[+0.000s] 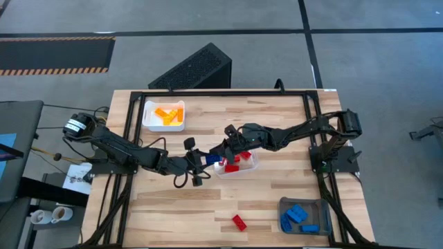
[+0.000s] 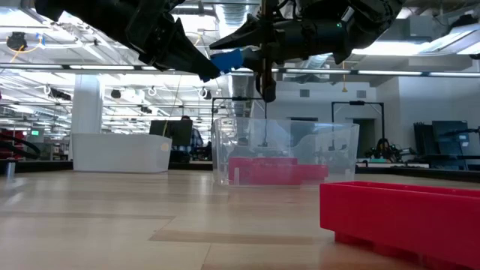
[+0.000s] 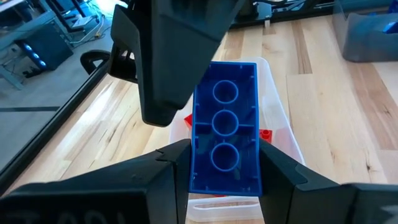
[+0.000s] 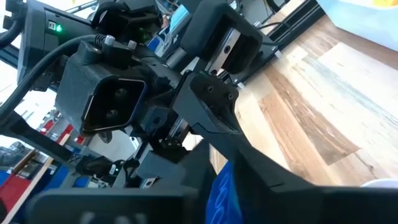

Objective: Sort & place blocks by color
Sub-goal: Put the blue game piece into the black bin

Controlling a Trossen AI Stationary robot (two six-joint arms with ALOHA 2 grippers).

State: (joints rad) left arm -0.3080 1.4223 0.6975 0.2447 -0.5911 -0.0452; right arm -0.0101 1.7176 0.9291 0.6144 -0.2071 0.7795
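My left gripper (image 1: pixel 205 160) is shut on a blue block (image 3: pixel 225 124), which it holds up in the air at the left rim of the clear tray (image 1: pixel 250 166). That tray holds red blocks (image 1: pixel 234 163). My right gripper (image 1: pixel 230 143) hangs over the clear tray, close by the blue block's far end (image 2: pixel 240 56). I cannot tell whether it touches the block. A red block (image 1: pixel 239 222) lies flat on the table near the front edge. Orange blocks (image 1: pixel 167 114) lie in the white tray (image 1: pixel 148 124). Blue blocks (image 1: pixel 297 214) lie in the grey tray (image 1: pixel 320 207). My left gripper pinches the blue block's two long sides (image 3: pixel 195 163) between its two fingers (image 3: pixel 168 168), at the end nearest the wrist. The fingers come from the table's left, slanting down, and lie along the block. The block is lifted clear, with its hollow underside toward the wrist camera.
The white tray stands at the far left, the grey tray at the near right corner. The table's black frame (image 1: pixel 221 93) runs along the far edge and both sides. Bare wood lies at the near left (image 1: pixel 166 214).
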